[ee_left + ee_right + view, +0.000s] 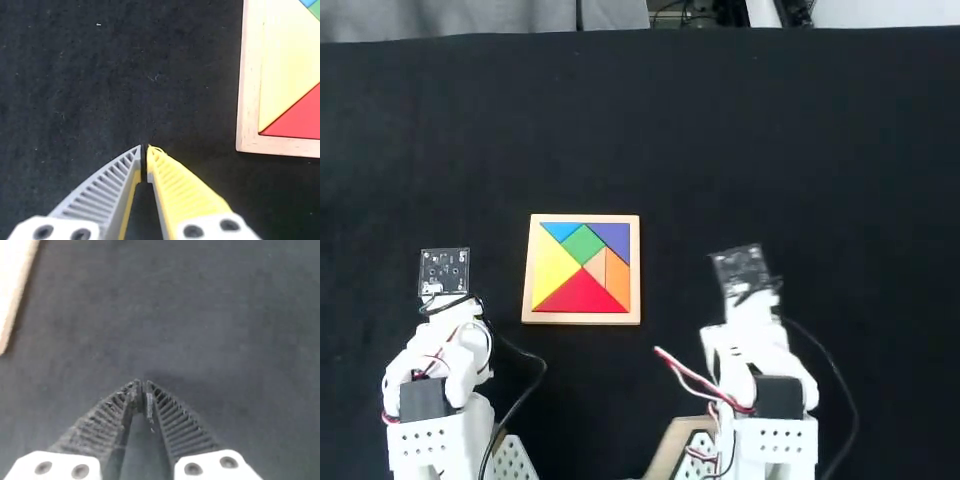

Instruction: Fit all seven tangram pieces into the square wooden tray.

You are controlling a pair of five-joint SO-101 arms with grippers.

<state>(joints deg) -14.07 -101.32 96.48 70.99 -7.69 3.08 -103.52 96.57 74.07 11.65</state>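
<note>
Left fingers (159,162) are pressing tip to tip, pinching nothing, hovering over bare black table (770,150); right fingers (155,396) are likewise closing on each other, empty, over the same cloth.

Moving outward: the tray (580,319) is lying flat between my two arms, just ahead of them; its pale rim (248,75) is sitting near my left fingers but apart from them; a strip of pale wood, likely the same rim (12,285), is showing farther off from my right fingers.

Judging the task as finished; every slot is looking filled and flush.

Risk from here, as I am reading it: any sideways sweep of my left arm is threatening the nearby rim; a knock there could be sliding the tray or popping a piece loose; a careless lift of the right arm is carrying less danger, being farther from the wood.

Counting: one tray; two arms; seven pieces, namely yellow triangle (552,275), red triangle (582,295), green square (582,243), light blue triangle (560,230), dark blue triangle (612,238), orange four-sided piece (617,282), peach triangle (595,268); none lying loose on the table.
</note>
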